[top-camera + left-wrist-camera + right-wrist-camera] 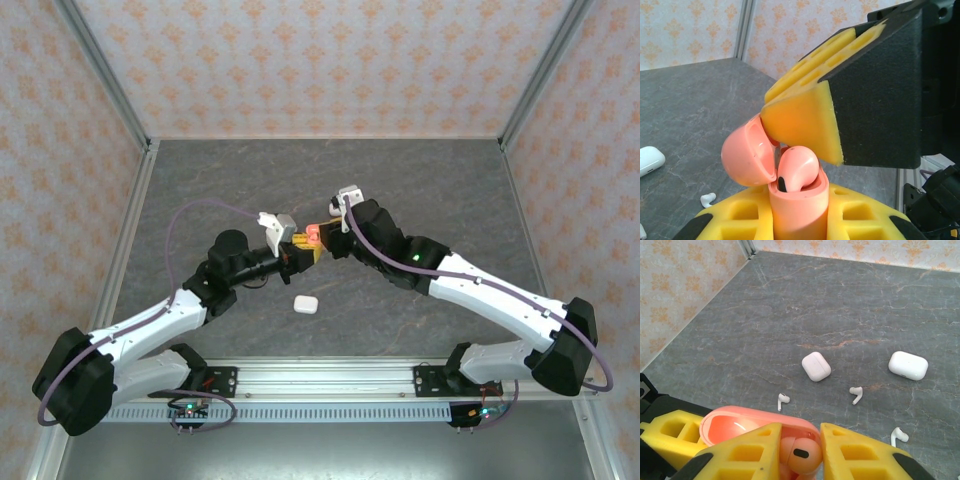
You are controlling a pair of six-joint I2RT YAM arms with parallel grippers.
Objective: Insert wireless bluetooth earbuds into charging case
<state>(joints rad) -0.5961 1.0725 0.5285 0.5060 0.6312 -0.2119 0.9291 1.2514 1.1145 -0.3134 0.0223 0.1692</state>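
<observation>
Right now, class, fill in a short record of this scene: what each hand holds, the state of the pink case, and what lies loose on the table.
left hand: shut on the pink case
right hand: shut on a pink earbud, its lower end down in the case
lid: open, tipped back
table: grey, stone-patterned
white cases: two, closed, lying on the table
white earbuds: three, loose near the white cases
</observation>
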